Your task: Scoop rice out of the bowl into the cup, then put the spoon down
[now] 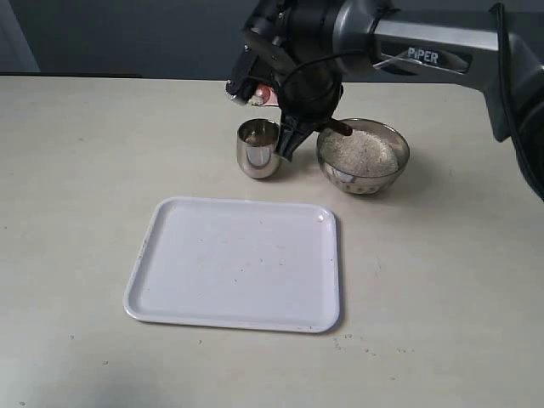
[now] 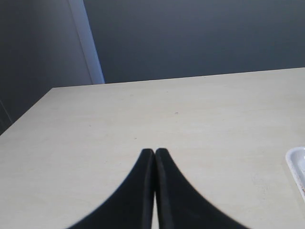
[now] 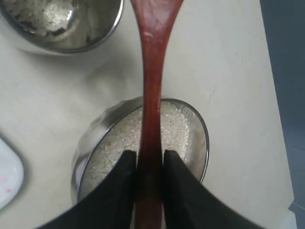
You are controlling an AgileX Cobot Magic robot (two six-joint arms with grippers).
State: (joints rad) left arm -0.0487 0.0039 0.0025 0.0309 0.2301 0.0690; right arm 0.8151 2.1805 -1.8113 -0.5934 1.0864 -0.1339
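Note:
My right gripper (image 3: pixel 147 157) is shut on the slim handle of the reddish-brown wooden spoon (image 3: pixel 152 71), and its oval end runs out of the right wrist view. In the exterior view the right gripper (image 1: pixel 287 140) hangs between cup and bowl. Under the fingers stands the steel bowl (image 3: pixel 200 143) holding a mound of white rice (image 3: pixel 174 129). The bowl (image 1: pixel 374 180) and its rice (image 1: pixel 359 151) stand right of the small steel cup (image 1: pixel 257 151). Some grains lie in the bottom of the cup (image 3: pixel 95 28). My left gripper (image 2: pixel 154 151) is shut on nothing above bare table.
A white tray (image 1: pixel 238 263) lies in front of the cup and bowl; its edge shows as a tray edge (image 2: pixel 296 167) and a tray corner (image 3: pixel 7 176). A few stray grains (image 1: pixel 357 340) lie beside the tray's right front corner.

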